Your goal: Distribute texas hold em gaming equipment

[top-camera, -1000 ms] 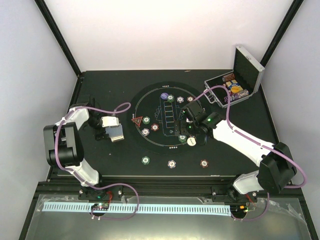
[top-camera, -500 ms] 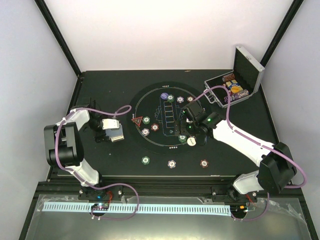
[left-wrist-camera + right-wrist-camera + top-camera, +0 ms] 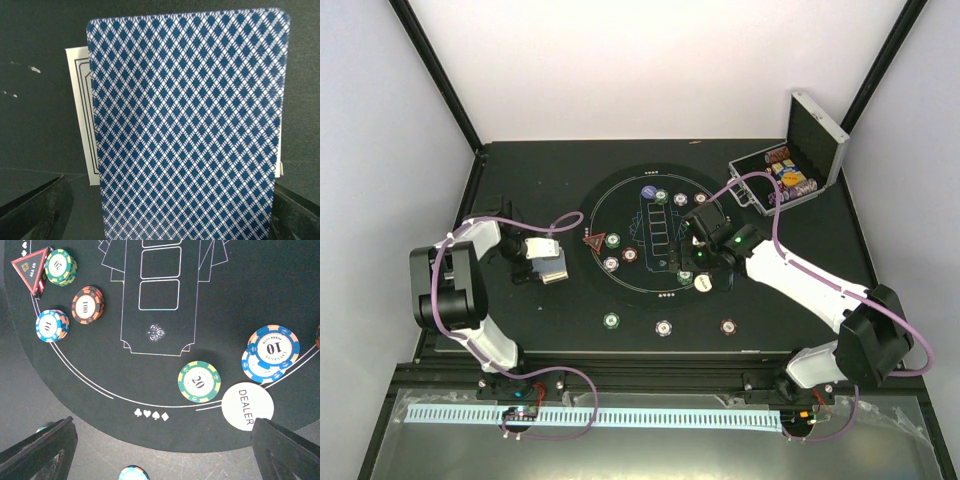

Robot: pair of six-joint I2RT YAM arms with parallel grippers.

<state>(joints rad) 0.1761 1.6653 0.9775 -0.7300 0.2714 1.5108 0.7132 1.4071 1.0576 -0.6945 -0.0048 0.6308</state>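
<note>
Left wrist view is almost filled by the cards [image 3: 185, 125]: a blue diamond-backed one on top and a white-edged card [image 3: 80, 115] peeking out at its left side, lying on the dark table. The left gripper [image 3: 167, 212] has its fingers spread wide at the bottom corners of the frame, flanking the cards without pinching them. From the top view that stack sits left of centre, off the mat [image 3: 640, 288]. None of the printed boxes in the mat's middle holds a card, so dealing looks not yet begun.

Chips are further along. The right wrist view shows a green chip [image 3: 199, 381], a blue pair [image 3: 272, 354] and the dealer button [image 3: 247, 406] at lower right, and the red triangle marker [image 3: 34, 267] with three more chips at upper left. Three single chips [image 3: 663, 328] lie below the mat.

The right gripper [image 3: 162, 450] hovers over the mat, fingers apart and empty. The open case [image 3: 815, 135] at upper right holds more chips — so some distributing probably remains.
</note>
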